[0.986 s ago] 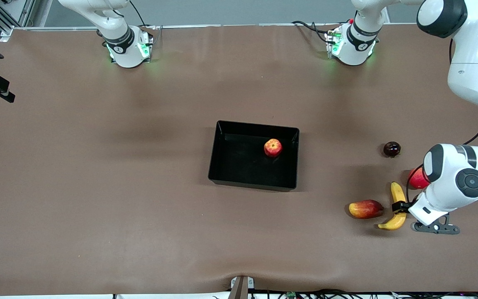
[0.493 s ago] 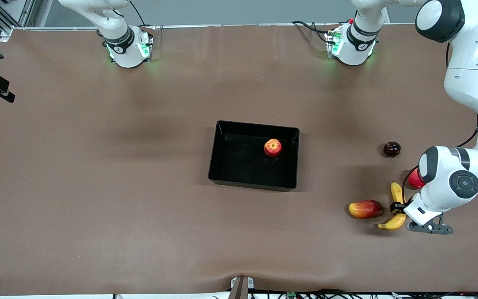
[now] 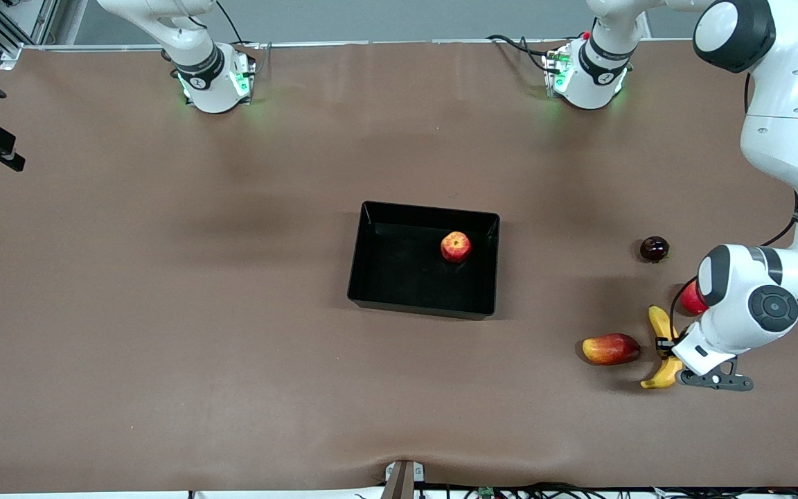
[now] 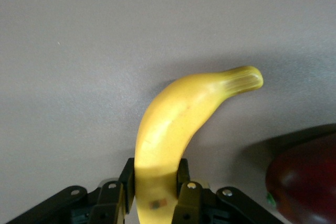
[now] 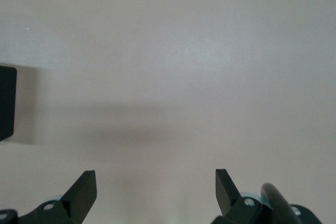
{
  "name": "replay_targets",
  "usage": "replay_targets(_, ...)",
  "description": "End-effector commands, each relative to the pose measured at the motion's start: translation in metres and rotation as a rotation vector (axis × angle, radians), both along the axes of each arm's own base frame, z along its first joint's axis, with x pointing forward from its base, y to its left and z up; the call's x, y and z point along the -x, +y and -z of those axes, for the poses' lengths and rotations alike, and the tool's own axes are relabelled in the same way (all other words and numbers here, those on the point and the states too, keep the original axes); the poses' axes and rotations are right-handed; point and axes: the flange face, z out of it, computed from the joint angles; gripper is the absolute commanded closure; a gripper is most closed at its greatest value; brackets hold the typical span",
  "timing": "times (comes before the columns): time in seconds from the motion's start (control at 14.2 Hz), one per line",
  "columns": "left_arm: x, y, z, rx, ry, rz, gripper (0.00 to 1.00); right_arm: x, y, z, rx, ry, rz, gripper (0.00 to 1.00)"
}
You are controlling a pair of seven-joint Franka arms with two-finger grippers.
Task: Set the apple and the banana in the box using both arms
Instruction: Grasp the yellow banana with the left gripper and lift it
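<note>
Left gripper [image 3: 665,344] has its jaws clamped mid-banana [image 4: 173,124], low by the bench near the left arm's end; looks light, stiff, maybe slippery. Apple [image 3: 455,246] sits in box [image 3: 371,284]. Right gripper [image 5: 156,190] waits, jaws wide

Wide brown table [image 3: 163,312], grey wall strip above, silver frame at corner

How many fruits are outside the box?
4: banana in the left gripper; mango beside it; red fruit partly under the left arm; dark fruit farther back.
</note>
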Motion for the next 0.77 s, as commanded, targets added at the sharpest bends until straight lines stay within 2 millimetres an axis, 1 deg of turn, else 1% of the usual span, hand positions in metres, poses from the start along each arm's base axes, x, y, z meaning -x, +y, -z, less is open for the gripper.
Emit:
replay_targets(0.0, 0.003, -0.012, -0.059, -0.009, 0.023, 0.024, 1.0, 0.002, -0.002, -0.002, 0.012, 0.003, 0.002, 0.0)
replay_targets(0.07, 0.006, -0.016, -0.079, 0.013, 0.038, 0.012, 1.0, 0.002, -0.003, -0.002, 0.012, 0.003, 0.002, 0.0)
replay_targets(0.21, 0.016, -0.033, -0.123, 0.06, 0.085, 0.003, 1.0, 0.002, -0.003, -0.002, 0.012, 0.003, 0.004, 0.0)
replay_targets(0.28, 0.021, -0.046, -0.144, 0.073, 0.103, 0.002, 1.0, 0.002, -0.003, -0.002, 0.012, 0.003, 0.002, 0.0)
replay_targets(0.42, 0.032, -0.065, -0.176, 0.09, 0.133, 0.004, 1.0, 0.002, -0.003, -0.002, 0.012, 0.003, 0.002, 0.0)
replay_targets(0.49, 0.038, -0.08, -0.187, 0.117, 0.156, 0.007, 1.0, 0.002, -0.003, -0.002, 0.012, 0.003, 0.004, 0.0)
replay_targets(0.63, 0.046, -0.106, -0.199, 0.169, 0.186, -0.061, 1.0, 0.002, -0.003, -0.002, 0.012, 0.003, 0.002, 0.0)
replay_targets(0.7, 0.05, -0.126, -0.203, 0.179, 0.196, -0.084, 1.0, 0.002, -0.003, -0.002, 0.012, 0.003, 0.002, 0.0)
